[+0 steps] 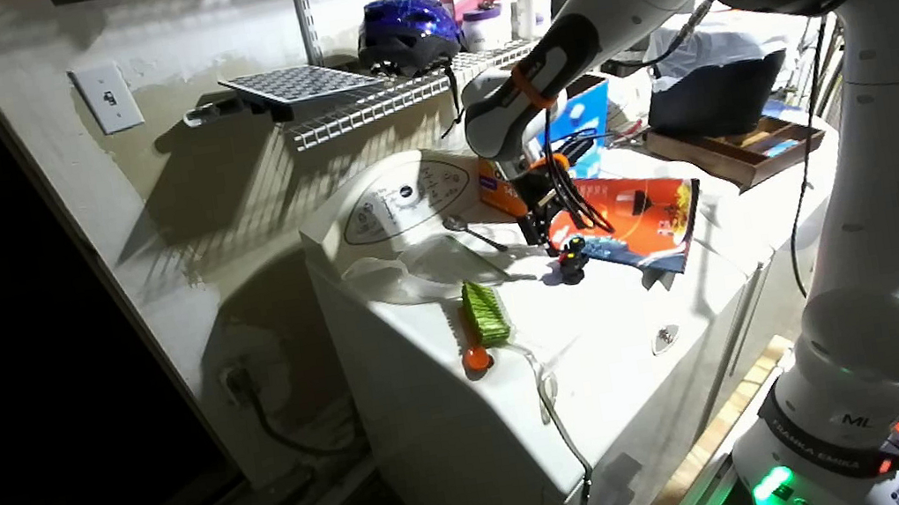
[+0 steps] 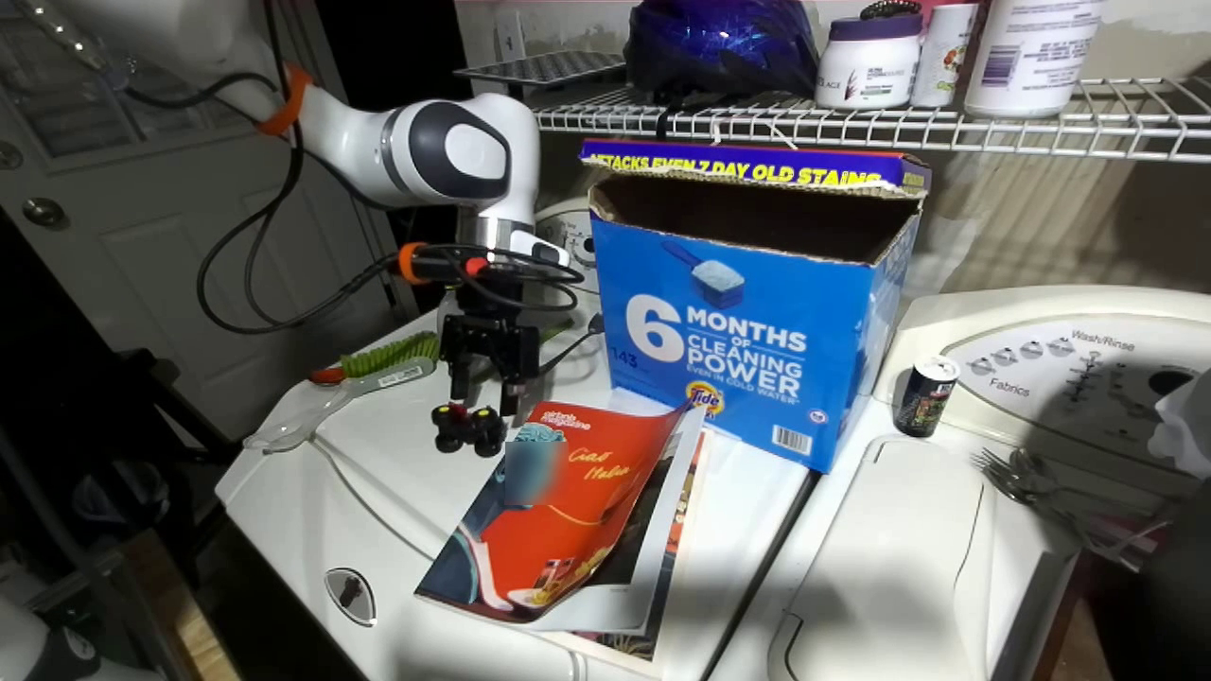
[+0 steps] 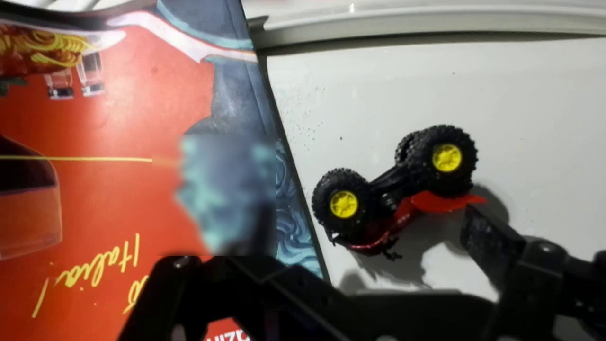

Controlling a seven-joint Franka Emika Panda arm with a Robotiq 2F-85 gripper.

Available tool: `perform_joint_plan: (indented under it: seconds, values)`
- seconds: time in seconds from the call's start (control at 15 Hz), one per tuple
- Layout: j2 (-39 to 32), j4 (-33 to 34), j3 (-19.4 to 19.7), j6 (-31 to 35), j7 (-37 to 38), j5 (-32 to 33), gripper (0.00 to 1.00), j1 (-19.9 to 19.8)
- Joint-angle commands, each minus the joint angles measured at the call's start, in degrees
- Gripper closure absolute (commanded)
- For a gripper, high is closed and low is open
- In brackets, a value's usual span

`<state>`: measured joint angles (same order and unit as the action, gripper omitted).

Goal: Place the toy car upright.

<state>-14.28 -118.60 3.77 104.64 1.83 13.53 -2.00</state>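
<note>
One red off-road toy car (image 3: 393, 192), tipped over just beside the airbnb magazine (image 2: 587, 482).
The hand (image 2: 485, 402) hangs close over the car near that magazine's edge, its jaws spread; whether they touch the car I cannot tell. A blue Tide box (image 2: 728, 331) stands next to the magazine; a green-bristled brush (image 1: 485, 314) lies well apart from it.
</note>
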Motion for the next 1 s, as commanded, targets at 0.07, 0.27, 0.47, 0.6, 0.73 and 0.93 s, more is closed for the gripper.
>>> perform_joint_plan:
  seconds: [0.07,0.27,0.47,0.6,0.73,0.93]
  values:
    - [0.0,0.6,0.8,-5.8,8.2,0.9,0.00,0.5]
    - [-0.1,0.7,1.0,-4.8,11.9,0.1,0.00,0.2]
    - [-0.3,0.9,1.2,-3.1,14.6,-2.0,0.00,-0.2]
    - [-0.3,0.9,1.3,-1.7,16.0,-3.2,0.00,-0.3]
    - [0.0,1.0,1.4,-0.5,16.6,-5.7,0.00,-0.6]
    - [0.2,1.0,1.6,-0.5,18.2,-7.8,0.00,-0.5]
